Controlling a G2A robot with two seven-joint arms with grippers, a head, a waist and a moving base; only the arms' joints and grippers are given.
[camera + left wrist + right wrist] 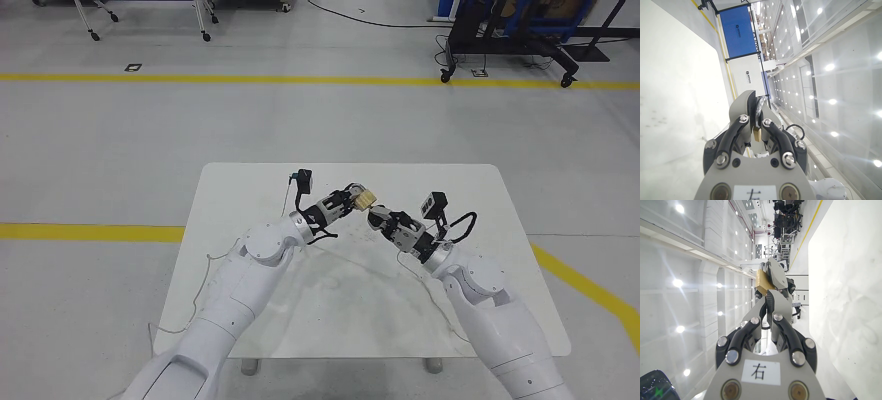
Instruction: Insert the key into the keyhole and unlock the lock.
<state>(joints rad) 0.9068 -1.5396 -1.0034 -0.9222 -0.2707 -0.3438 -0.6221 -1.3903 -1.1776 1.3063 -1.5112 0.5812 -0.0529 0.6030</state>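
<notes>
White table, yellow-lined grey floor, left claw gripping brass lock, right claw pinched shut just beside it

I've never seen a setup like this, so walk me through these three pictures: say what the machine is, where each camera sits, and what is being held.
It is a two-armed robot at a white table. The top view looks down from above the arms. The other two come from a camera on each wrist, looking along that arm's gripper. The left gripper is shut on a brass padlock, held above the table. The right gripper is shut too, its tips at the padlock's bottom end; whatever they pinch is hidden.
</notes>
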